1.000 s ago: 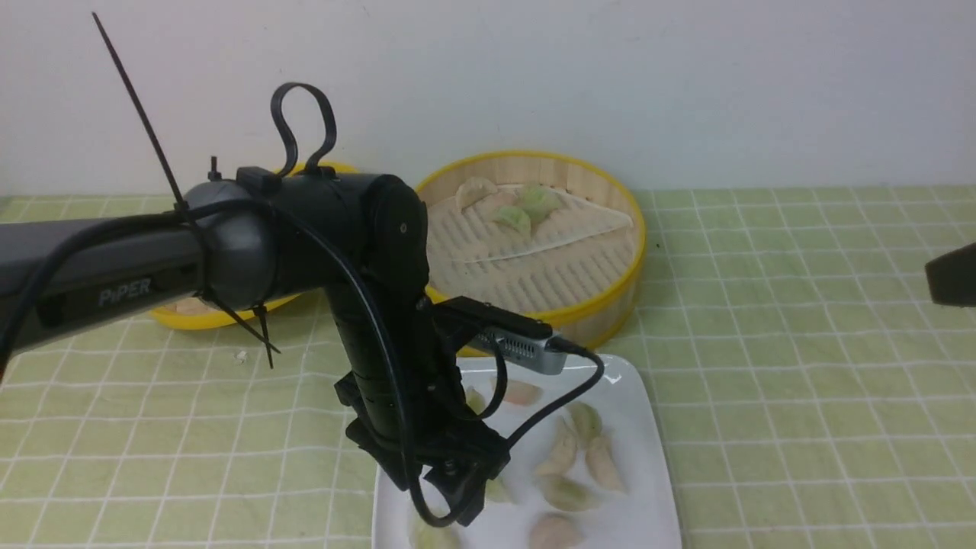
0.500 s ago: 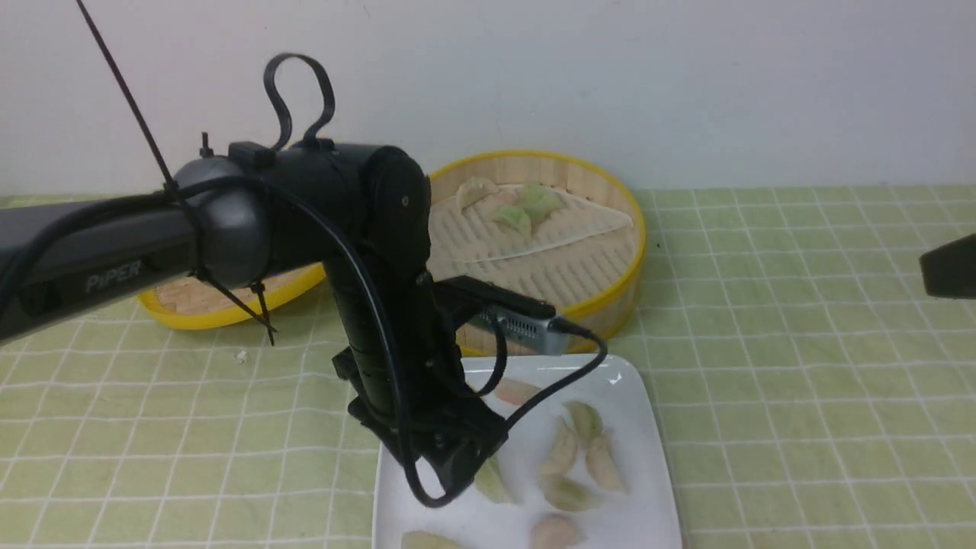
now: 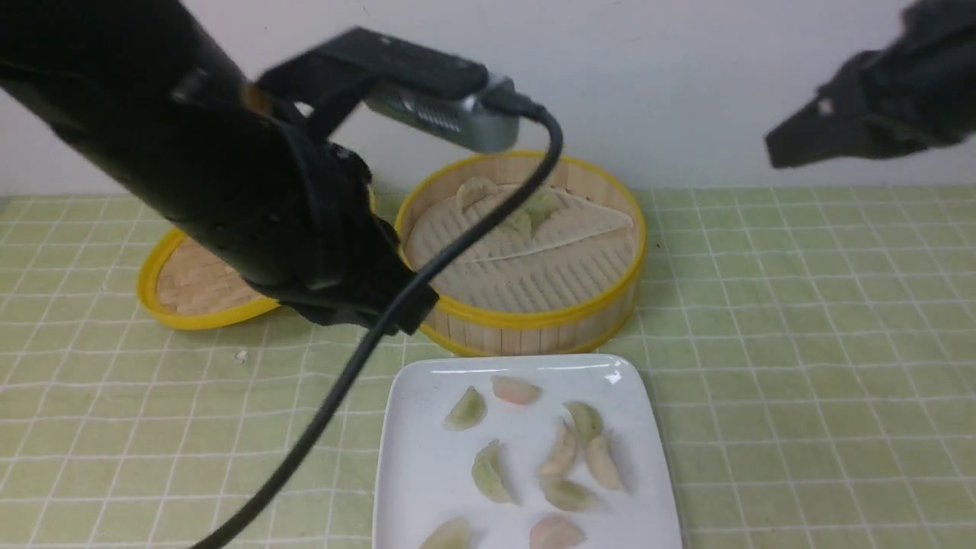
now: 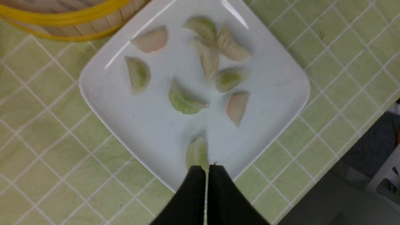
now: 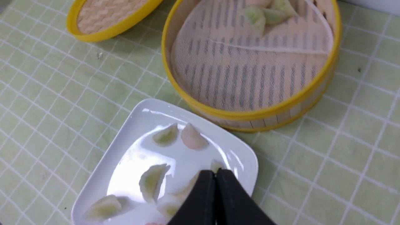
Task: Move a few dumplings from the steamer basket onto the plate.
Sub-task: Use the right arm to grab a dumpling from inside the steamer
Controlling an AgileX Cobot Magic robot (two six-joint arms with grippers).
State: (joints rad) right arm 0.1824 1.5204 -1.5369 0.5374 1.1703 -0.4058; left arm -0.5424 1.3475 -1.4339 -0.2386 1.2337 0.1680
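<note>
plate (image 3: 415, 488): on green checked cloth (image 3: 801, 381), just in front of steamer basket (image 3: 534, 316), v. close to its wall.
dumplings (image 3: 488, 473): nine on plate by count (green, pink, cream). Four bunched and touching right of centre, rest lying apart.
basket contents: mostly bare liner. Approx. three dumplings at far side, partly hidden in front view, so count unsure.
lid (image 3: 191, 278): propped at a tilt to basket's left, not in play.
L gripper (image 4: 206, 167): jaws pressed together, nothing between them. Raised above plate's near edge, a green dumpling lying just past the tips.
R gripper (image 5: 215, 172): jaws closed too, empty. Held high on the right, clear of everything.
progress: judged nearly done, w/ nine on plate.
left to do: prob. a few more to move. Only the far-side ones are left to take.
</note>
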